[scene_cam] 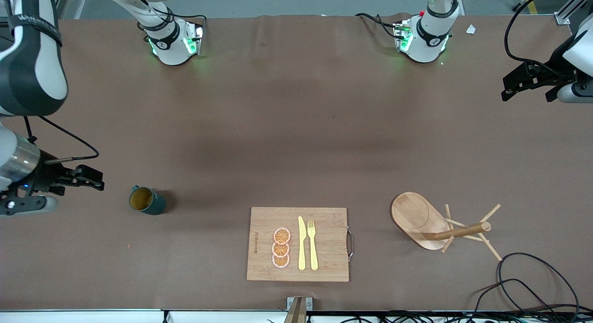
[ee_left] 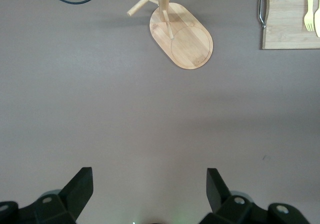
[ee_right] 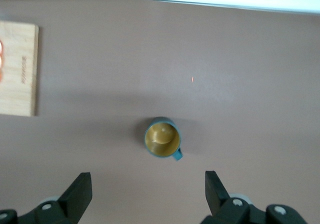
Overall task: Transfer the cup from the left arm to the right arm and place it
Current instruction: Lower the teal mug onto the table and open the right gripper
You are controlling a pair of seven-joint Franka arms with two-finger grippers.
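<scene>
The right hand (scene_cam: pixel 95 179) hangs wide open and empty over the table (scene_cam: pixel 296 128) at the right arm's end, with the cup (scene_cam: pixel 147 200) upright well below its fingertips, far closer to it than to the left hand (scene_cam: pixel 528 84). That one waits open and empty over the left arm's end. The wooden board (scene_cam: pixel 268 262) bears small unreadable lettering.

Cup (scene_cam: pixel 147 200) sitting toward right arm's end; wooden board (scene_cam: pixel 298 243) lying mid-table, carrying knife (scene_cam: pixel 301 243) beside fork (scene_cam: pixel 312 244); mug rack (scene_cam: pixel 438 223) standing toward left arm's end.
</scene>
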